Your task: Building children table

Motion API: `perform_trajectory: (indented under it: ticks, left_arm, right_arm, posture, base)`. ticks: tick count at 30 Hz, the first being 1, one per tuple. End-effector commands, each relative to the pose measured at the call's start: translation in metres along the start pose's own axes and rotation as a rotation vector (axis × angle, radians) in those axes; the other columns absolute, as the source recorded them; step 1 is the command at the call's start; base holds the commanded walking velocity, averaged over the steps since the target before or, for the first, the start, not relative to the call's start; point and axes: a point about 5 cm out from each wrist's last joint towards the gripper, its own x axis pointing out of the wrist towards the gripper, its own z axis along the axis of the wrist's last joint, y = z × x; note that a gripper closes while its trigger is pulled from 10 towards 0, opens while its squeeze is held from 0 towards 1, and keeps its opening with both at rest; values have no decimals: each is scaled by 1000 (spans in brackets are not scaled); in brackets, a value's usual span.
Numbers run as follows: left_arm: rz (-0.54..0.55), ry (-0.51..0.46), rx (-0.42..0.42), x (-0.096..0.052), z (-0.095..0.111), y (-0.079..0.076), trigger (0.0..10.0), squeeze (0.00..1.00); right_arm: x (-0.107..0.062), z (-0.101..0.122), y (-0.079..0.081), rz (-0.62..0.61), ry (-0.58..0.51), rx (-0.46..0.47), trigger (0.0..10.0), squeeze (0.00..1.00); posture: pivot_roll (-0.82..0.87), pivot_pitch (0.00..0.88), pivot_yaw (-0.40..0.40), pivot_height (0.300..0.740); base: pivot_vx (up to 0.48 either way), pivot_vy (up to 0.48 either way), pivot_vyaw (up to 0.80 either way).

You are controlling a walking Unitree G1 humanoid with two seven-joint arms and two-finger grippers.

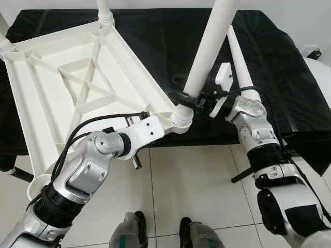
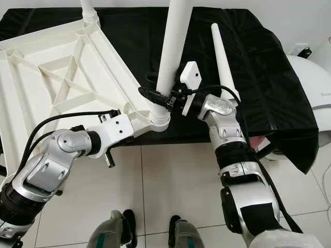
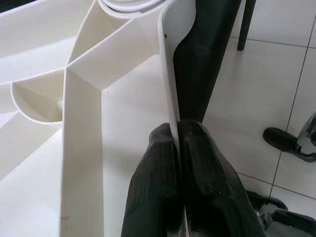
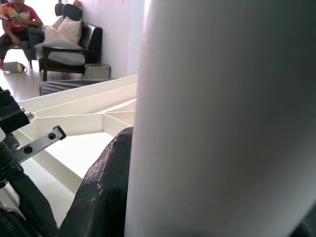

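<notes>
your left gripper [image 3: 177,148] pinched the thin outer rim of the upside-down white tabletop [image 1: 77,77], its two black fingers [image 3: 153,177] pressed together on either side of the wall, close to the corner socket [image 1: 181,118]. just ahead of those fingers the ribbed underside spread away in white cross-braces, and beyond the rim on the other side lay black cloth [image 1: 289,67] and pale floor tiles [image 1: 191,186].

your right gripper [image 1: 187,99] clasped the long white leg [image 1: 209,46] low on its shaft, just above the socket, black fingers wrapped around the tube. the leg stood tilted, rising away from the gripper toward the top of the head view, its foot end seated in the corner socket directly below the grip. in the right wrist view the leg was a broad white column right against the camera, with one dark finger [image 4: 98,192] curving around it.

a loose tapered leg [image 2: 223,59] lay on the black cloth just beyond your right wrist, apart from the gripper. another fitted leg [image 1: 105,11] stood at the far corner of the tabletop, well away from both grippers.

the tabletop rested partly on the cloth-covered surface and overhung the tiled floor on the left gripper's side. a person sat on a dark sofa [image 4: 74,42] far behind the right gripper.
</notes>
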Motion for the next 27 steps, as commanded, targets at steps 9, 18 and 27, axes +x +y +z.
perform_trajectory:
  ticks: [9,18,27]
  left_arm:
    - [95,30,29,3,-3,4,10000,0]
    - [96,25,35,3,-2,4,10000,0]
    - [93,22,38,4,-1,4,10000,0]
  right_arm:
    - [-8,-33,26,46,103,61,10000,0]
    - [-15,-40,37,40,114,73,10000,0]
    - [-19,-44,39,31,131,75,10000,0]
  posture:
    - [-61,231,-28,740]
    - [-61,225,-27,740]
    - [-62,217,-26,740]
  base:
    - [0,0,0]
    - [0,0,0]
    - [0,0,0]
